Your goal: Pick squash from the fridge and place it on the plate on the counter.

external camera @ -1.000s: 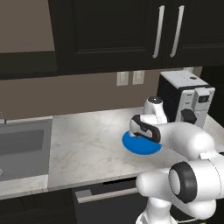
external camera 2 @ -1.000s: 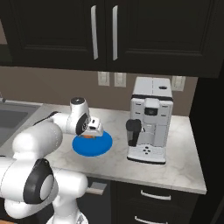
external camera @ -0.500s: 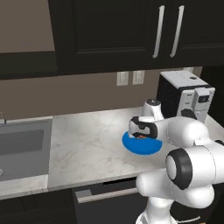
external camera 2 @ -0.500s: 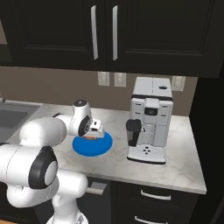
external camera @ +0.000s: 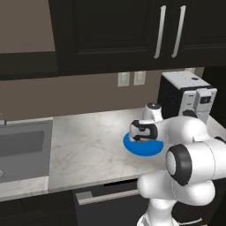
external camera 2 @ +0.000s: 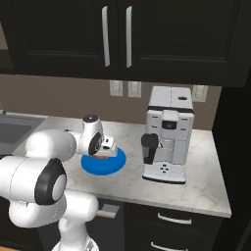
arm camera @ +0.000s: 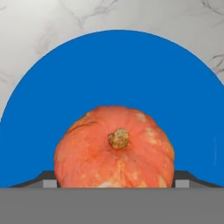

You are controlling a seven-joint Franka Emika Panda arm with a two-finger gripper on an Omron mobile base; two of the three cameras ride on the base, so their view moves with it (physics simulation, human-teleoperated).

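One squash (arm camera: 114,148), orange, stem up, is seen lower centre of hand view, clamped between end effector (arm camera: 114,181) fingertips (arm camera: 49,182), over blue plate (arm camera: 118,70). Plate is set on marbled worktop (external camera: 88,141), left of coffee machine (external camera 2: 167,135).

Marbled counter (external camera: 88,145) carries blue plate (external camera: 142,148), coffee machine (external camera 2: 166,135); sink (external camera: 22,145) inset.
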